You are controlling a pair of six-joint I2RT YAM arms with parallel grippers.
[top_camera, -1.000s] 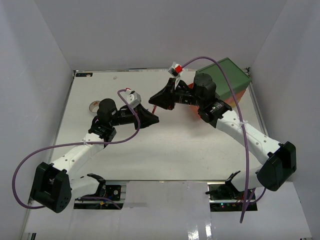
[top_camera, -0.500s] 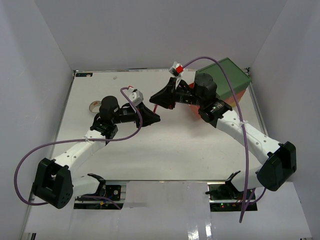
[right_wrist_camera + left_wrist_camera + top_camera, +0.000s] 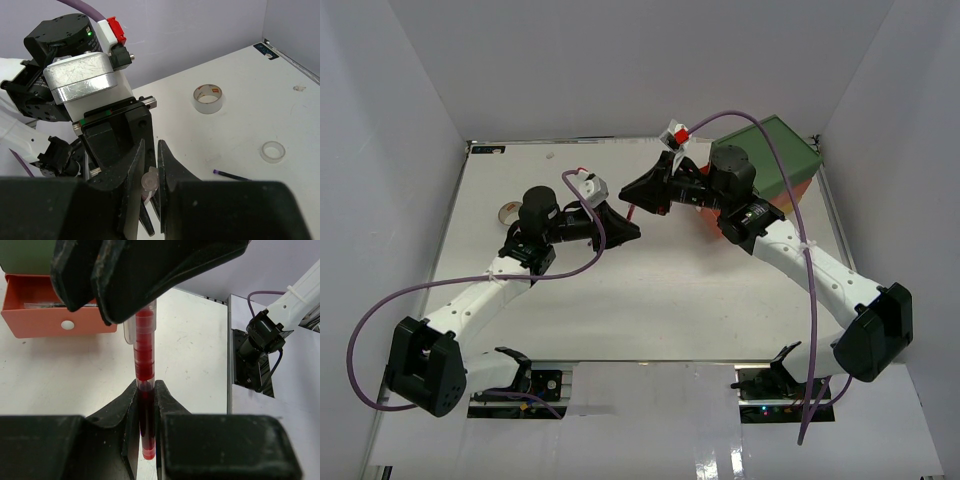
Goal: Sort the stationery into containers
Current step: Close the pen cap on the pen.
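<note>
So the red pen (image 3: 144, 347) hangs mid-air, pinched at one end by my left tool (image 3: 146, 386) and at the other by my right tool (image 3: 150, 149); I'd open left slowly, hold right squeezed, then head for the open orange drawer (image 3: 45, 322).

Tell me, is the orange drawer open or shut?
Open: in the left wrist view the orange drawer sticks out past the green drawer above it, so its inside shows.
</note>
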